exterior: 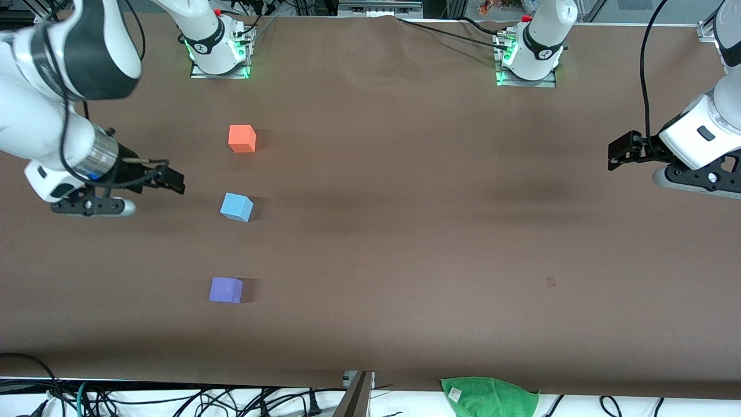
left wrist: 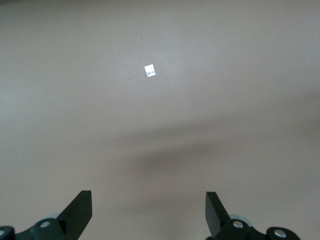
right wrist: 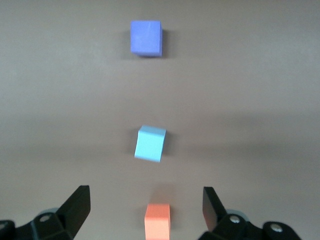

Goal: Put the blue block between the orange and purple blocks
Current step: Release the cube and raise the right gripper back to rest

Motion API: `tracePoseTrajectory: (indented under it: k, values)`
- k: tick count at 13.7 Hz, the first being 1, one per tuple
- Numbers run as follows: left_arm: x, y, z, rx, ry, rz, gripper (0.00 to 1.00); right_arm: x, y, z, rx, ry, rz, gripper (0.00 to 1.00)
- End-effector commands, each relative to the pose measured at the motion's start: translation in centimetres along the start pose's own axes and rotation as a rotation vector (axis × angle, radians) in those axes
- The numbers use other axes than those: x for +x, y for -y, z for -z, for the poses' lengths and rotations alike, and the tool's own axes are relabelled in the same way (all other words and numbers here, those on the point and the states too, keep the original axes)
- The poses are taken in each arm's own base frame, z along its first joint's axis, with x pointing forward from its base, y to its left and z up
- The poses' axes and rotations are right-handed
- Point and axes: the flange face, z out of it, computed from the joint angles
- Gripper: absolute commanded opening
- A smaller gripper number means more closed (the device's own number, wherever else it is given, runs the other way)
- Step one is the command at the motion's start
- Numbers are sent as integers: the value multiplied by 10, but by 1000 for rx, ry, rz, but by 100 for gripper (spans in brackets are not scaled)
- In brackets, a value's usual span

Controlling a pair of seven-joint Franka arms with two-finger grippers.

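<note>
Lying in a line on the brown desk (exterior: 405, 231) toward the right arm's end are three cubes; the orange block (exterior: 242, 139) is farthest from the front camera, the purple block (exterior: 226, 289) nearest, and the blue block (exterior: 237, 207) sits between them, well apart from both and turned slightly askew; the right gripper (exterior: 172, 179) hangs high over the desk, holding nothing, its jaws spread wide, and its wrist view shows all three cubes in a row ahead of it; the left gripper (exterior: 619, 152) waits over bare desk at the left arm's end, jaws likewise wide apart and empty; a green cloth (exterior: 489, 397) lies at the desk's near edge.
</note>
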Motion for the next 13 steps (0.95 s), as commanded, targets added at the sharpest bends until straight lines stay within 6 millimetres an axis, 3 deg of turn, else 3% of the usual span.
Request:
tracePoseTrajectory:
  k: [1, 4, 8, 13]
  values:
    - [3, 2, 6, 10, 1, -16, 100, -36, 0, 43, 15, 10, 25, 100]
    - [3, 6, 5, 10, -1, -9, 100, -59, -6, 53, 12, 10, 26, 100]
    - [3, 18, 5, 10, -5, 16, 100, -57, -9, 60, -22, -12, 31, 99]
    - [2, 15, 5, 9, 3, 8, 100, -55, -16, 61, -22, -13, 16, 100]
